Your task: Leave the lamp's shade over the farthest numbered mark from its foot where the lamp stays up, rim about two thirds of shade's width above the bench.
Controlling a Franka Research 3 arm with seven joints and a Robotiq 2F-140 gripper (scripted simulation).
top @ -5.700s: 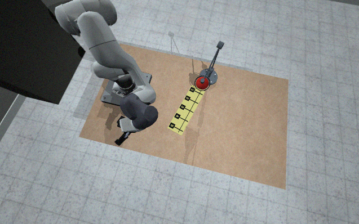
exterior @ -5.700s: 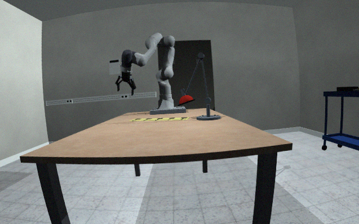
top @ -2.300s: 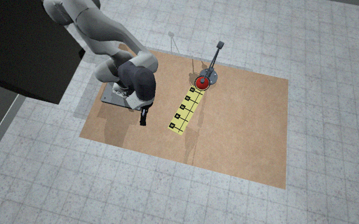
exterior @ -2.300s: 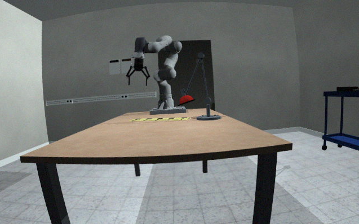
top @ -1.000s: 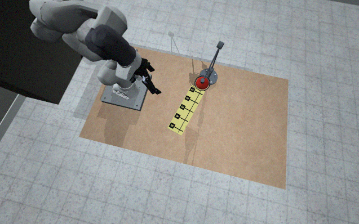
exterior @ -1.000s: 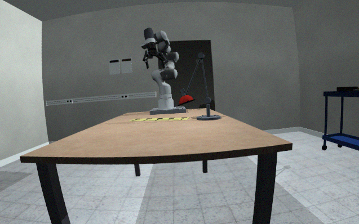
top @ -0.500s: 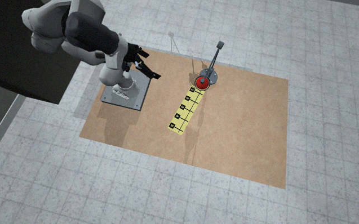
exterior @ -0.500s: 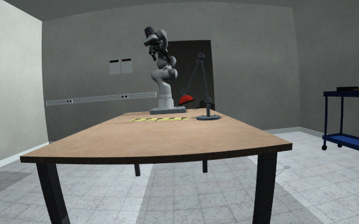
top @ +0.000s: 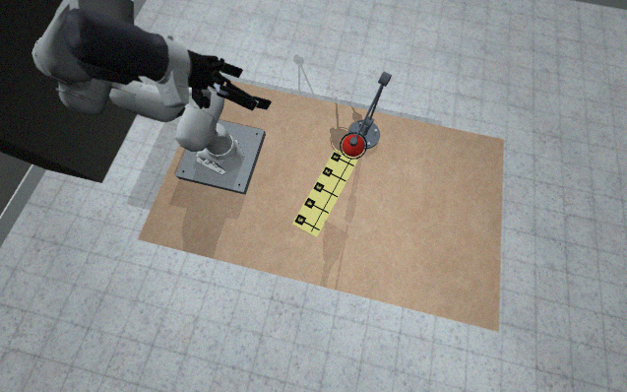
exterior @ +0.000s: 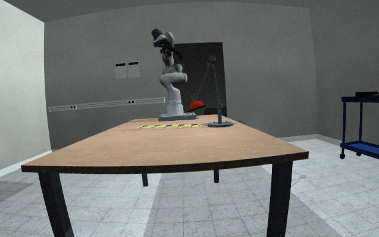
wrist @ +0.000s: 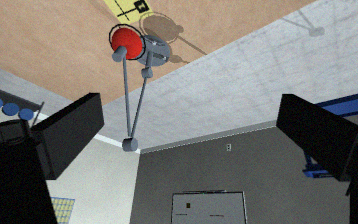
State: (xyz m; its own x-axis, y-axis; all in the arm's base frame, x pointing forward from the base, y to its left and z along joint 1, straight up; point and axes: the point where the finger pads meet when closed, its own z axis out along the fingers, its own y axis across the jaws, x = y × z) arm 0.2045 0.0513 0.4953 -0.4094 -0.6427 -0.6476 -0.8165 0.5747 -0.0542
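— Where's the pincer, and what's it doing?

— The gripper (top: 241, 91) is raised high over the bench (top: 408, 236), up near the arm's own mounting plate (top: 248, 163). Its fingers are spread as wide as they go, with nothing between them and nothing touching them. In the wrist view the two dark pads frame open air, with the lamp well beyond them.

— And the lamp?

— From the gripper, in the top view, the lamp's foot (top: 373, 134) lies toward four o'clock, well apart from it. The two grey links fold up to an elbow joint (top: 384, 78) at about one o'clock from the foot, then come back down to the red shade (top: 352, 145).

— Where's the shade relative to the marks?

— It hangs just beside the foot, at the near end of the yellow strip (top: 325, 194). The strip runs away from the foot toward seven o'clock, carrying five numbered marks. The shade sits at or just short of the closest mark (top: 336, 158); the digits are too small to read. In the exterior view the shade (exterior: 196, 105) is clearly off the bench top.
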